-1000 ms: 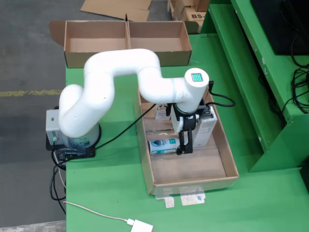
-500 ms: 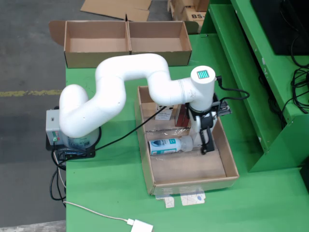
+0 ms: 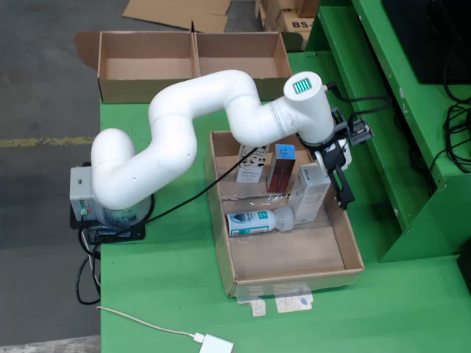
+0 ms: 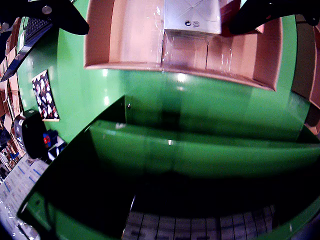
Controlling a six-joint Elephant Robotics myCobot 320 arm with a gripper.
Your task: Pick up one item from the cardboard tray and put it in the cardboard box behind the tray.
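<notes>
Fingers (image 4: pixel 65 17) spread wide, holding nothing; my gripper (image 3: pixel 340 180) hangs over the tray's (image 3: pixel 352 243) right wall, so descending I'd risk striking cardboard beside the white carton (image 3: pixel 309 193).

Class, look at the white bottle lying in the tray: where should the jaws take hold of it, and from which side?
Probably mid-body, coming from above. The bottle lies flat on the tray floor with bare floor along its near side, so the jaws can straddle its narrow width.
</notes>
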